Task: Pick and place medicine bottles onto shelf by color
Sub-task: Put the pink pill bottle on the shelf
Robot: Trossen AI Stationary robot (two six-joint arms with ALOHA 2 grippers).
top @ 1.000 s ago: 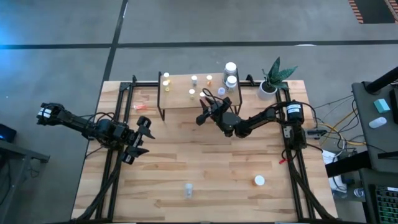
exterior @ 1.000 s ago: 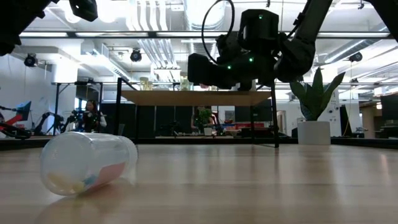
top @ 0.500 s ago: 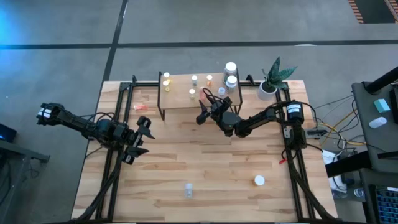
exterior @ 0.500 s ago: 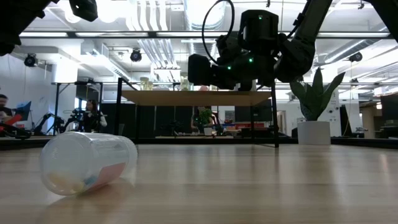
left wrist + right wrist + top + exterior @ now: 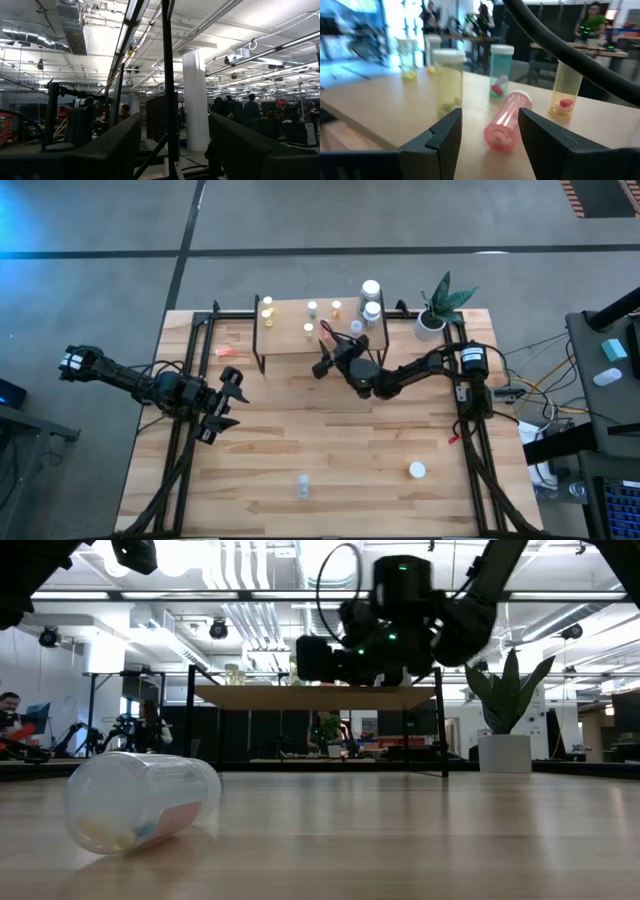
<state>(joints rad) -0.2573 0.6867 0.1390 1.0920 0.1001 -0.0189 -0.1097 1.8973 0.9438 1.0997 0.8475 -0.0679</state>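
Note:
A pink medicine bottle (image 5: 505, 122) lies on its side on the shelf (image 5: 380, 105), near the board's near edge (image 5: 323, 329). My right gripper (image 5: 490, 131) is level at that edge (image 5: 323, 358), open, a finger on either side of the bottle's bottom end. Several small bottles stand upright on the shelf: a yellow one (image 5: 449, 80), a bluish one (image 5: 500, 70) and an orange-yellow one (image 5: 566, 90). My left gripper (image 5: 228, 396) hangs open and empty over the table's left part, tipped upward. My right gripper has its fingers level beside the pink bottle's bottom end (image 5: 499, 142), coming from the table's near side. Whether either finger touches the bottle I cannot tell. The bottle rests on the shelf board by its side.
Two larger white-capped bottles (image 5: 371, 298) stand at the shelf's right end, next to a potted plant (image 5: 437, 308). On the table's near part a clear bottle (image 5: 301, 485) (image 5: 140, 802) lies on its side and a white-capped one (image 5: 417, 470) stands. A small orange item (image 5: 227, 352) lies far left.
My right gripper has shifted slightly toward the table's left along the shelf's near edge. The left arm has kept still.

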